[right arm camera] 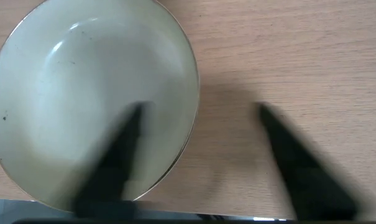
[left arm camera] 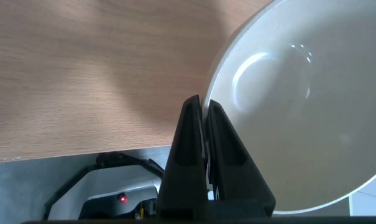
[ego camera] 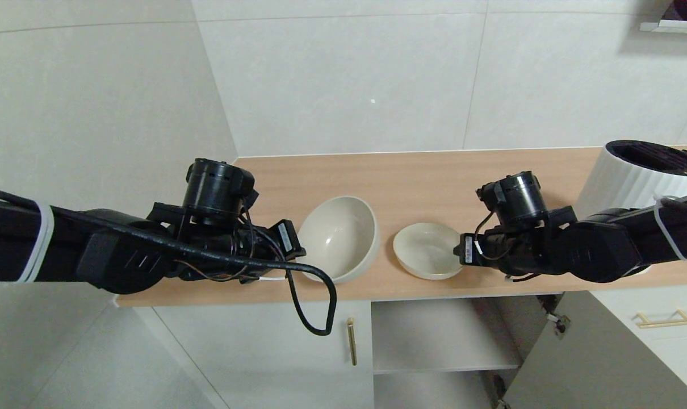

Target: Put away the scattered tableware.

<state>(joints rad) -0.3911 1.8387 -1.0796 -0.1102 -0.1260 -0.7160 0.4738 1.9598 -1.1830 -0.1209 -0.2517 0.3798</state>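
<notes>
Large bowl [left arm camera: 299, 106]: rim held in the left gripper [left arm camera: 204, 102], whose two dark fingers [left arm camera: 189, 134] are drawn narrow with only a thin slit between them, the rim edge running in at that slit. In the head view this bowl stands tilted on the wooden countertop [ego camera: 423, 176], its cream inside turned up and toward the camera, near the counter's front edge and left of centre. Right gripper [right arm camera: 200, 109]: fingers spread wide, one finger [right arm camera: 122, 146] over the inside of the small bowl [right arm camera: 82, 106], the other over bare wood outside it, so the near rim lies between them; cannot tell whether either finger touches the bowl. The small bowl sits level on the countertop, just beside the large bowl on its right, the two apart by a narrow strip of wood. Both bowls are pale cream with nothing in them. Farther right, behind the right arm, a white ribbed container [ego camera: 633, 176] with a dark opening stands on the countertop. Tiled wall [ego camera: 349, 79] behind the counter. Below the counter: a closed white cabinet door with a brass handle [ego camera: 351, 341], next to it an open compartment with a white shelf [ego camera: 434, 335], and at far right a drawer front with a brass pull [ego camera: 664, 320].
</notes>
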